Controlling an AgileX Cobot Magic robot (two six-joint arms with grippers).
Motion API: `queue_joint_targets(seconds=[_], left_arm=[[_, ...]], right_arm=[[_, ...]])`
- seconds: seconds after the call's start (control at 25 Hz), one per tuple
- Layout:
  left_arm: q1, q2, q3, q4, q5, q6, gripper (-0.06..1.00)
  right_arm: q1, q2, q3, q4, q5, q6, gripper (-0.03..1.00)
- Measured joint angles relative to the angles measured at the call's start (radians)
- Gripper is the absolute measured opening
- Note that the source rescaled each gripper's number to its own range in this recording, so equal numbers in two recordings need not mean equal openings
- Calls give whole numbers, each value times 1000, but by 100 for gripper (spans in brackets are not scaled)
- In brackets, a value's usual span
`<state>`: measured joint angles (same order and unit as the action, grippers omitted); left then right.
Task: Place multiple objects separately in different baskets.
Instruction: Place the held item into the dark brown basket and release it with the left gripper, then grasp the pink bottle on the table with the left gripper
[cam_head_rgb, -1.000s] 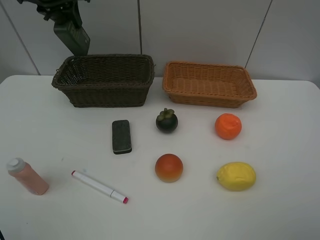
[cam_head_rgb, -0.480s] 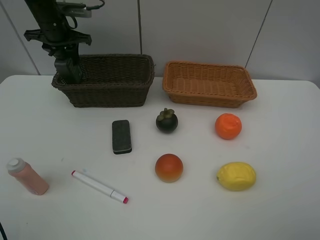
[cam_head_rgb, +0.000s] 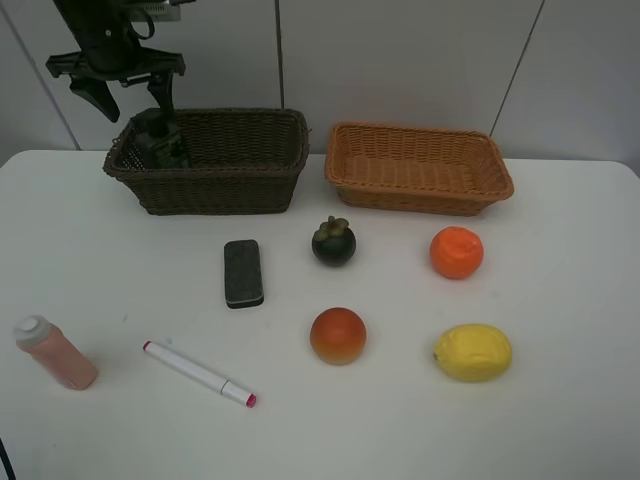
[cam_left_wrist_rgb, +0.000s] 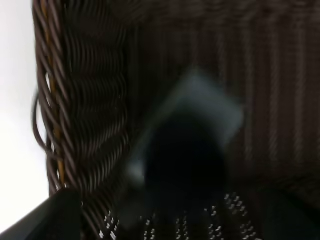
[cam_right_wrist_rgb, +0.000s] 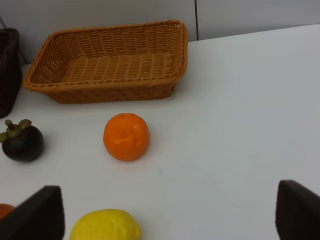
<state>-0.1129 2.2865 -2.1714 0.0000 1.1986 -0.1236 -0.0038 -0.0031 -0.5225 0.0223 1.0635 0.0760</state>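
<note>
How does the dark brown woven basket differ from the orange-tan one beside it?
The dark brown woven basket is deeper, with taller walls; the orange-tan woven basket is shallower. The dark brown basket holds a dark green bottle at its left end; the orange-tan basket holds nothing. Both are rectangular wicker, similar in length, standing apart on the white table.

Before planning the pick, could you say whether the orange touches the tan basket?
Apart. The right wrist view shows white table between the orange and the tan basket.
</note>
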Motion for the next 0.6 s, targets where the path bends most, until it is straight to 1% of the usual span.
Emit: queue_joint_targets(seconds=[0.16, 0.24, 0.36, 0.6], left_arm=[[0, -48, 1, -87, 0, 12, 94], [0, -98, 47, -134, 0, 28, 94], [-1, -220, 203, -160, 0, 51, 94], [-2, -579, 638, -153, -1, 88, 94]], right_arm=[[0, 0, 0, 0, 0, 0, 99], [0, 0, 0, 0, 0, 0, 99], [0, 0, 0, 0, 0, 0, 99], [0, 0, 0, 0, 0, 0, 99]])
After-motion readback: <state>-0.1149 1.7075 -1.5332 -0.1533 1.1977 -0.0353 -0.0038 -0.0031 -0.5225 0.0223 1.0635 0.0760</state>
